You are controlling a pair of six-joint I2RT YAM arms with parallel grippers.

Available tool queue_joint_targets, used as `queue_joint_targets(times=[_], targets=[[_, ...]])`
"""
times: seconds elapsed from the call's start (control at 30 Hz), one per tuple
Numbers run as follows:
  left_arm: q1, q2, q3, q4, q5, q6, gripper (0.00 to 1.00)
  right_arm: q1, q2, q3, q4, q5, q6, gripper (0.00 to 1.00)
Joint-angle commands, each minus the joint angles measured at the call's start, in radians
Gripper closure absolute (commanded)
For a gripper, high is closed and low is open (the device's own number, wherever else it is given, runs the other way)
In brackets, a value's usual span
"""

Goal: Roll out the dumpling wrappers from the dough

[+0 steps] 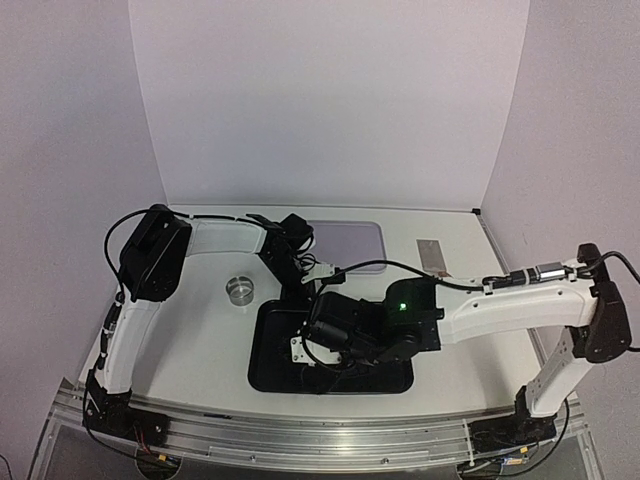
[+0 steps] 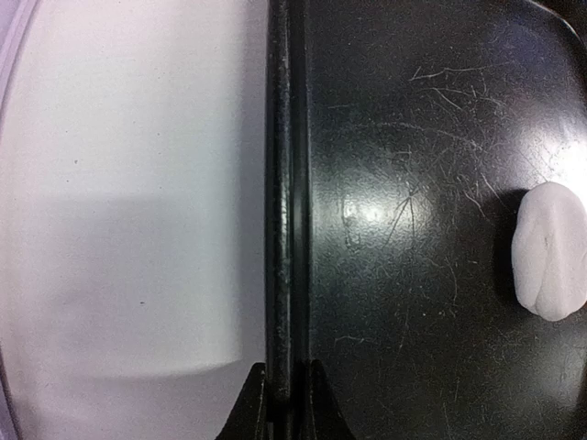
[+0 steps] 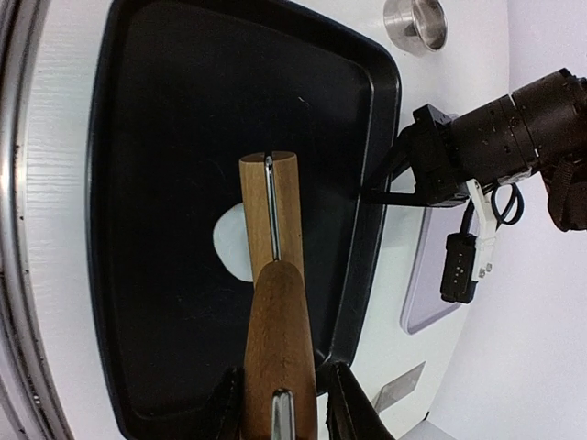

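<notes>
The dough [image 3: 229,246] lay as a small white lump on the floor of the black tray [image 3: 165,110], roughly in its middle, and it looked thick rather than flat. In the left wrist view it showed creases across its top. The wooden rolling pin [image 3: 273,302] sat over it, its roller end hiding one side of the lump, so I could not tell whether wood touched dough. The right gripper [image 3: 281,408] had its fingers closed on either side of the pin's handle, holding it. The left gripper [image 2: 286,403] was pinched tight on the tray's raised rim, one fingertip on each side. Beyond the tray, on the white table [image 1: 200,340], stood a small metal ring cutter [image 1: 240,288], well apart from the dough. A pale lavender mat [image 1: 350,240] lay at the back.
</notes>
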Motion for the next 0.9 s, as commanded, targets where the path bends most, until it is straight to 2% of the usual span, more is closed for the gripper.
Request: queue_joint_targets(times=[0.0,0.23,0.5,0.77,0.87], targets=[[-0.003,0.035,-0.002,0.072,-0.170,0.046,1.00,-0.043,0.056,0.014,0.094,-0.034,-0.084,1.00],[-0.003,0.034,-0.001,0.068,-0.169,0.049,1.00,-0.009,0.050,-0.108,0.098,-0.080,-0.023,1.00],[-0.003,0.040,0.011,0.068,-0.170,0.050,1.00,0.064,0.029,-0.193,0.025,-0.077,0.095,1.00],[-0.003,0.042,0.008,0.068,-0.171,0.055,1.00,-0.009,0.112,-0.097,0.035,-0.076,-0.022,1.00],[-0.003,0.039,0.007,0.067,-0.168,0.053,1.00,-0.012,0.118,-0.095,0.035,-0.078,-0.020,1.00]])
